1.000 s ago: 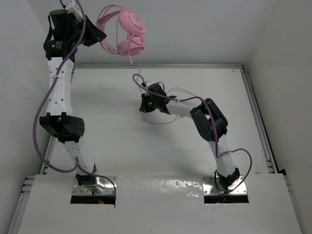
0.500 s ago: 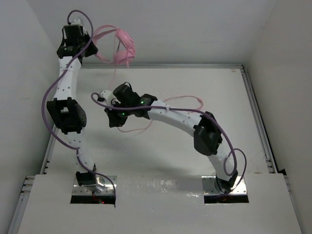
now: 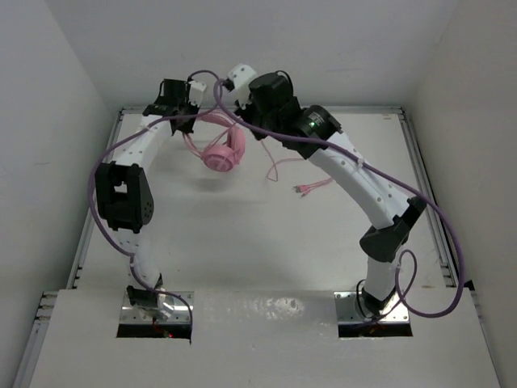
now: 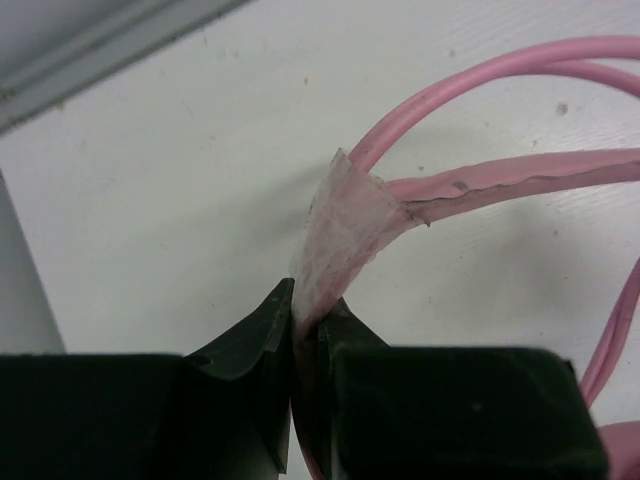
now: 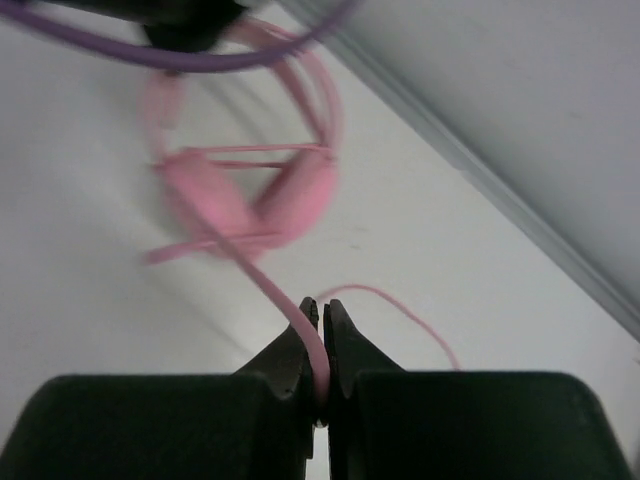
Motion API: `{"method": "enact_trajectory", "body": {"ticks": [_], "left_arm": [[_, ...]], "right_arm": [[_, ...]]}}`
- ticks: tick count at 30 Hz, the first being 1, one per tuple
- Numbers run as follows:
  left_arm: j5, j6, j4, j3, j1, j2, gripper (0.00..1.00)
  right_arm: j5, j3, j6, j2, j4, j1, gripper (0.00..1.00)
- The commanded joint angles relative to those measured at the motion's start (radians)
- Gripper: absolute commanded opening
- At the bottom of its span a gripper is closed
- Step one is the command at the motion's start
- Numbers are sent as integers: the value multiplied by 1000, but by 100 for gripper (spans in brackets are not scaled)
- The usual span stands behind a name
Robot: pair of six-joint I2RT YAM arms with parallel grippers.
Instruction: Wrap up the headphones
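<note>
Grips the pink headphones [image 3: 222,150] by the headband [image 4: 505,178] with the left pincer [image 4: 300,322], jaws clenched on a frayed, pale strip of the band where it meets the thin pink tube. Holds them toward the far left of the tabletop [image 3: 242,242], near the back edge, with the ear cups [image 5: 305,195] hanging below the band, low over the white surface; cannot tell whether touching it. Pinches the thin pink cord [image 5: 272,288] in the right pincer [image 5: 321,345], jaws shut tight on it high above the headphones. Reaches across from the right with that arm, so both pincers sit at the back. Trails the rest of the cord down onto the tabletop, ending in the plug [image 3: 309,189], to the right of the ear cups and well apart from them. Shows the ear cups blurred in the right wrist view, with a purple arm cable [image 5: 240,55] across the top.
</note>
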Motion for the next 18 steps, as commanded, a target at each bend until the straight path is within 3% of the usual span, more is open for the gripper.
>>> {"method": "enact_trajectory", "body": {"ticks": [1, 3, 6, 9, 15, 16, 17, 18], "left_arm": [[81, 196, 64, 20, -8, -154, 0], [146, 238, -20, 16, -48, -174, 0], [230, 250, -129, 31, -79, -198, 0], [290, 200, -213, 92, -94, -200, 0], [509, -45, -417, 411, -92, -143, 0], [541, -67, -430, 469, -92, -143, 0], [554, -90, -416, 477, -91, -151, 0], [562, -130, -401, 473, -91, -173, 0]], "right_arm": [[266, 0, -92, -43, 21, -98, 0], [346, 11, -132, -14, 75, -155, 0], [313, 24, -128, 20, 113, -265, 0], [173, -34, -26, 26, 162, -365, 0], [-201, -221, 194, 32, 329, -431, 0], [-279, -251, 209, 44, 393, -433, 8], [-330, -309, 223, 52, 423, -431, 32], [-374, -339, 251, 63, 455, -431, 40]]}}
